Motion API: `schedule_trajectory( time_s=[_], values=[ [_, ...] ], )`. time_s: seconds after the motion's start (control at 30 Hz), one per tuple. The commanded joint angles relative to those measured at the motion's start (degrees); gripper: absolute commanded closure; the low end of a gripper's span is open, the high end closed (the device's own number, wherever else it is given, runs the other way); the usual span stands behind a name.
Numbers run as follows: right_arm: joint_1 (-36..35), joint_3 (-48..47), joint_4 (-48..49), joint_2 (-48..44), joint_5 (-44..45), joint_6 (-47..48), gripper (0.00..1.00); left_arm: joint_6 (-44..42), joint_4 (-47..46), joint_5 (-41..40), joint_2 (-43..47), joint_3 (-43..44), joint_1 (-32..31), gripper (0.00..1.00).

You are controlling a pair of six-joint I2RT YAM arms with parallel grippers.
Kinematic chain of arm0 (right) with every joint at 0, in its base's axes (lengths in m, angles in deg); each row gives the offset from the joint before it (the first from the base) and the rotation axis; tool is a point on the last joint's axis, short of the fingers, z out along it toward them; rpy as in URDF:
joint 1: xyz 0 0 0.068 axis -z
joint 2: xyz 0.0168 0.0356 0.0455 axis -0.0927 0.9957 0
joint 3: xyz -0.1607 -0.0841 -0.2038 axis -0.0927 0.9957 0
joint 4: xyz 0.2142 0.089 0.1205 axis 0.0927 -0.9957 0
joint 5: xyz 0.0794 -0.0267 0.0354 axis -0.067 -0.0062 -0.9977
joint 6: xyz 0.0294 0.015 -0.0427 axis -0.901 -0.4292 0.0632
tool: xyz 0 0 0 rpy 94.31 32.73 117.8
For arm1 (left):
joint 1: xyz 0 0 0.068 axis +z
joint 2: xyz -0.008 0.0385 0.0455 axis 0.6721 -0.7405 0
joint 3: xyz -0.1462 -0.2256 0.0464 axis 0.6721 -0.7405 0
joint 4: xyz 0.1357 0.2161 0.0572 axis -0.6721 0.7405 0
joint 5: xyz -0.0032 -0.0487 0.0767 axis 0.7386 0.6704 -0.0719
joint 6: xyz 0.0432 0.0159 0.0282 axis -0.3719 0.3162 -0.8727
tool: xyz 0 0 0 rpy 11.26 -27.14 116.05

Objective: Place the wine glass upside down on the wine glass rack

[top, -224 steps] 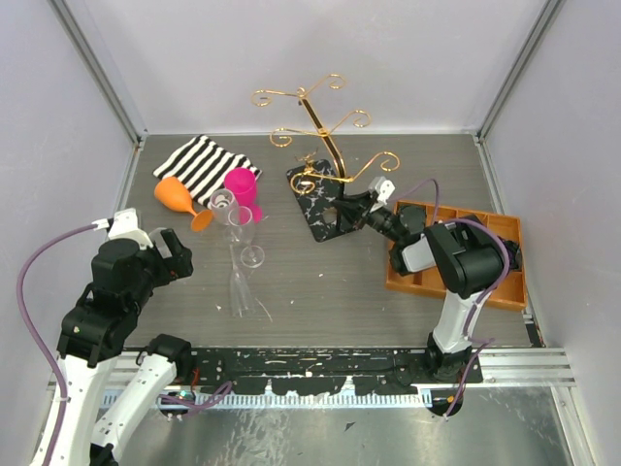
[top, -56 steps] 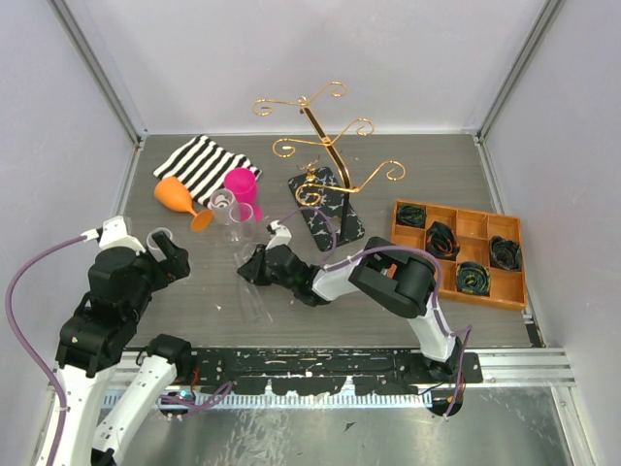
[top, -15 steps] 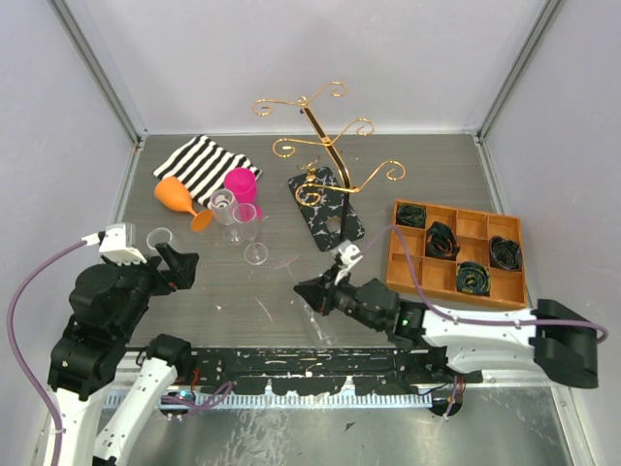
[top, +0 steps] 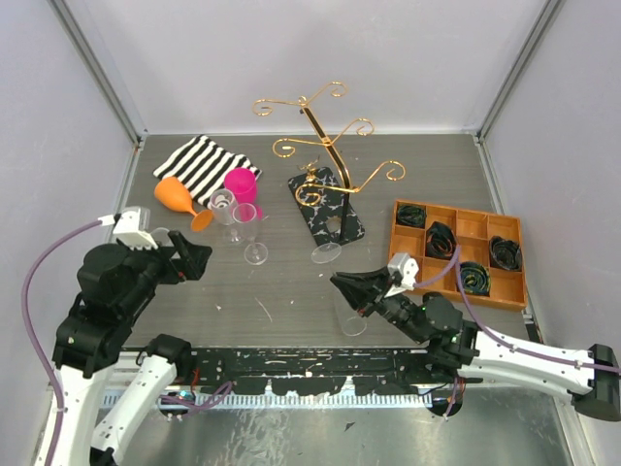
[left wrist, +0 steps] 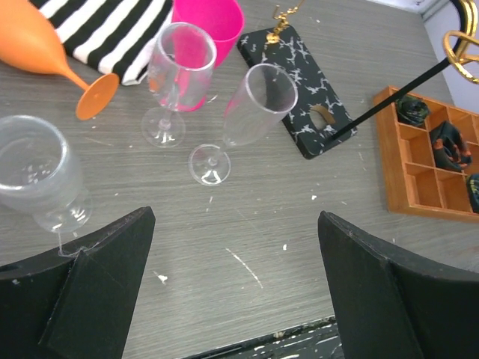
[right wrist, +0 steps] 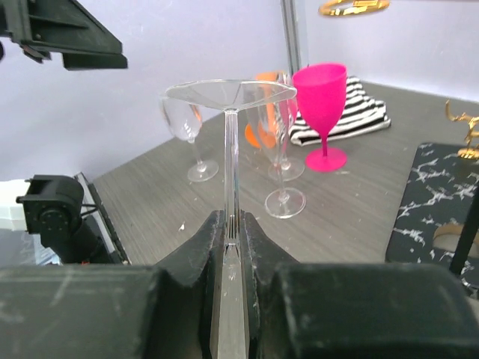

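Leftmost, the left tool [top: 197, 256] is held above the worktop [top: 437, 184], its fingers spread wide with nothing between them. Centrally, the wine glass [top: 326, 254] is pinched by its stem in the right tool [top: 347, 286]. Its long axis is roughly vertical, foot uppermost, bowl downward. It is held off the worktop, on the near side of the wine glass rack [top: 320, 209], apart from the gold arms.

My gripper [right wrist: 232, 228] pinches the stem of a clear wine glass [right wrist: 232, 149], foot farthest from me. Beyond stand a pink glass [right wrist: 322, 97] and clear glasses [right wrist: 187, 123].
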Motion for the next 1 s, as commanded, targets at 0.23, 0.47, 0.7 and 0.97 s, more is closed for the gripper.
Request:
schedule_trajectory(
  time_s=[0.23,0.47,0.7,0.97],
  values=[
    [-0.4,-6.8,1.2,-3.6,0.5,4.4,0.99,10.0,-10.9,12.4,-8.9,2.1,-0.3,0.06],
    [-0.4,-9.7,6.3,1.5,-1.5,4.2,0.99,11.5,-16.4,-1.4,-15.9,2.4,-17.7,0.07],
    [-0.4,-8.9,13.5,3.3,-7.8,5.2,0.99,9.1,-21.1,-18.1,-24.8,5.1,-36.6,0.04],
    [-0.4,-7.2,15.7,5.6,-12.8,6.9,1.00,9.9,-25.6,-17.2,-27.8,5.7,-38.7,0.03]
  ],
)
